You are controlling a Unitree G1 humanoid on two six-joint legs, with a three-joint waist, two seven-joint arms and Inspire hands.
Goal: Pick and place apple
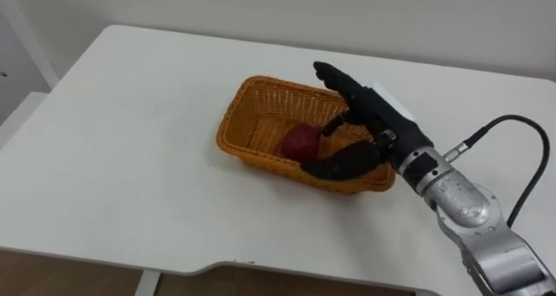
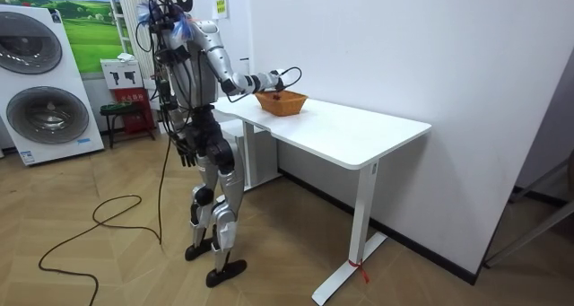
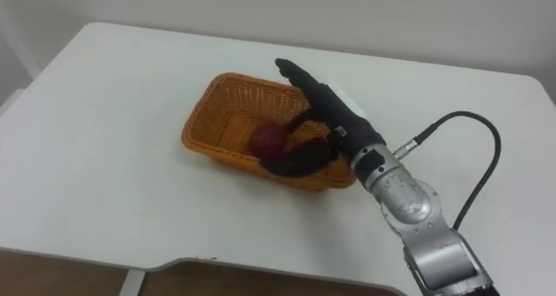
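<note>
A dark red apple [image 1: 301,142] lies inside an orange wicker basket [image 1: 228,131] near the middle of the white table [image 1: 113,157]. My right hand [image 1: 375,119] reaches in from the right over the basket's right end. It is open: straight fingers point across the far rim, and the thumb stretches along the near rim. The apple sits just left of the palm, between fingers and thumb, and I cannot tell whether it touches them. In the room view I stand at the table's long side with the right arm held out to the basket [image 2: 282,101]. My left hand [image 2: 184,149] hangs by my hip.
The table's near edge [image 1: 217,266] runs along the bottom of the view, with brown floor below it. Behind the table is a white wall. In the room view, washing machines [image 2: 45,86] and a small dark stool [image 2: 126,113] stand behind me.
</note>
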